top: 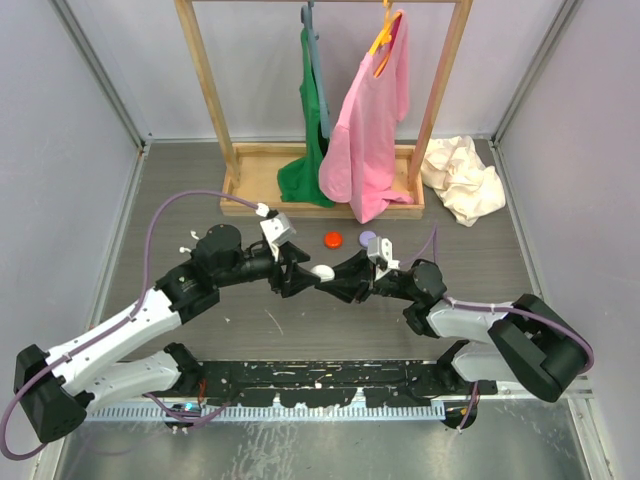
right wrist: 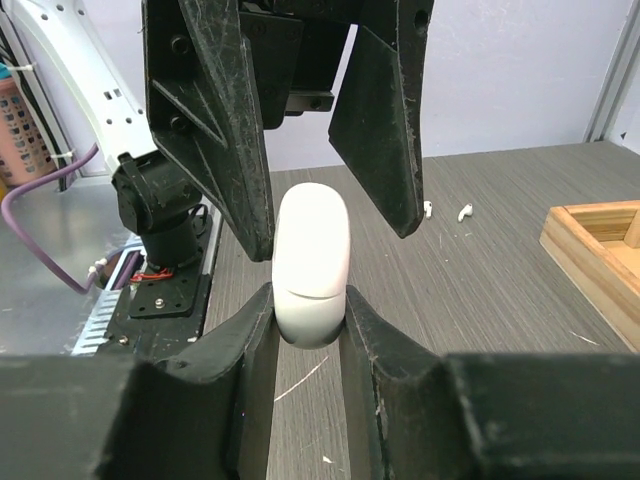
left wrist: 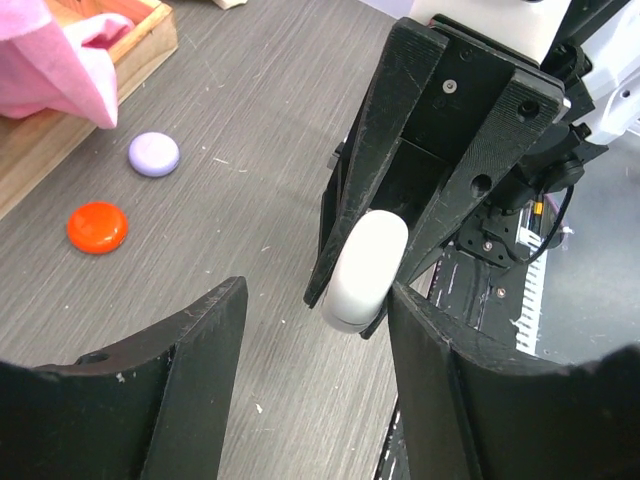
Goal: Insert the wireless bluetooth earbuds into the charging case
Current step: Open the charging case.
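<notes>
The white charging case [right wrist: 312,262] is held upright above the table, lid closed, with my right gripper [right wrist: 310,300] shut on its lower half. My left gripper [left wrist: 318,300] stands open, its fingers [right wrist: 230,150] on either side of the case's upper half; one finger lies close against the case [left wrist: 366,268], the other stands apart. In the top view both grippers meet at the case [top: 322,271] in the middle of the table. Two small white earbuds [right wrist: 445,211] lie on the table to the left, beyond the left arm [top: 184,248].
A red cap [top: 333,239] and a purple cap [top: 368,237] lie just behind the grippers. A wooden clothes rack [top: 250,170] with a green and a pink shirt [top: 365,130] stands at the back, a crumpled white cloth [top: 462,178] to its right.
</notes>
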You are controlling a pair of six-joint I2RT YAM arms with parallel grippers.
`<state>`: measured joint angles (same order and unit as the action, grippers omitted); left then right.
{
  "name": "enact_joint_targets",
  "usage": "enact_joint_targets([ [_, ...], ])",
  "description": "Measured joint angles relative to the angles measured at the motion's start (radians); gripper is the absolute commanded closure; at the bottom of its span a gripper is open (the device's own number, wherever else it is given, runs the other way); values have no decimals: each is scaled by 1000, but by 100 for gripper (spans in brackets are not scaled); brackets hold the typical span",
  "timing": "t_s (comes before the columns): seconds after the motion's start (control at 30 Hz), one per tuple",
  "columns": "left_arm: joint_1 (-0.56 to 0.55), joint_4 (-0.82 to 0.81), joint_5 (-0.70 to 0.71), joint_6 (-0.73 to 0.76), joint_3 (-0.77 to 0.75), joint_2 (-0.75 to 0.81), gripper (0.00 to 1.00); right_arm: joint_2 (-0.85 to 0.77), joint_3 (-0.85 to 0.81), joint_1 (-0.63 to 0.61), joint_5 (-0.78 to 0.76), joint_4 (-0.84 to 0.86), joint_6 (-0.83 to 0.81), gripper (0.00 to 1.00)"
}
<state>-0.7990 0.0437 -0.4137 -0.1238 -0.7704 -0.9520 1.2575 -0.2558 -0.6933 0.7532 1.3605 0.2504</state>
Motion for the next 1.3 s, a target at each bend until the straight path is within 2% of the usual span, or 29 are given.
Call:
enact_joint_targets([
  [0.63,1,43,124,-27,-34,22,33,34,9,-39,7,1,-48,89],
  [0.93,1,44,166,-38,-34,24,17,35,15,-39,-18,0,-64,90],
  [1.13,1,88,300,-68,-34,42,9,52,38,-39,-114,0,-90,91],
  [1.3,1,158,481,-107,-34,46,3,113,43,-39,-164,9,-109,91],
])
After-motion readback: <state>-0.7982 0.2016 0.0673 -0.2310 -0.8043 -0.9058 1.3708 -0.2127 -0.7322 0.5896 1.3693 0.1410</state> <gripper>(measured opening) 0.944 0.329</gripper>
